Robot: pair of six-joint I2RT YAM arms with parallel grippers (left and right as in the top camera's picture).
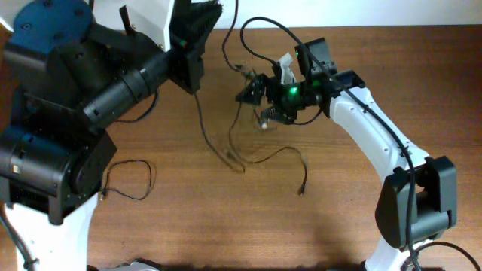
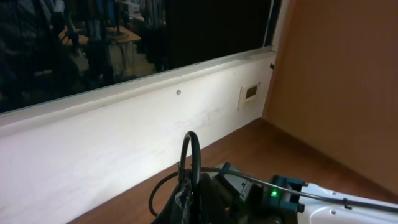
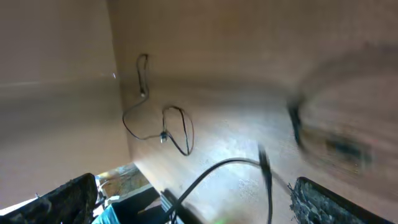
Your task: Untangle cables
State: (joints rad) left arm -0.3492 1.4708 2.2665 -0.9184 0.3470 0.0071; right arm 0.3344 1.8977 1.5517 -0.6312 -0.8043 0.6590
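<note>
The cables are thin black cords. In the overhead view one cord point(image 1: 202, 120) hangs from my left gripper point(image 1: 194, 75) and trails to loose loops point(image 1: 260, 154) mid-table, ending in a plug point(image 1: 302, 188). In the left wrist view the left gripper point(image 2: 191, 198) is shut on a black cable loop point(image 2: 190, 149) that rises above its fingers. My right gripper point(image 1: 254, 92) hovers at the tangle's upper part, beside small plug ends point(image 1: 265, 120). In the right wrist view the right gripper point(image 3: 199, 208) is open, with a cord point(image 3: 239, 163) between its wide-apart fingers.
A separate thin cable point(image 1: 129, 181) lies in a loop at the table's left, also in the right wrist view point(image 3: 163, 127). The bulky left arm point(image 1: 83, 98) covers the left side. The white right arm point(image 1: 376, 143) crosses the right side. A white wall point(image 2: 112, 143) borders the far edge.
</note>
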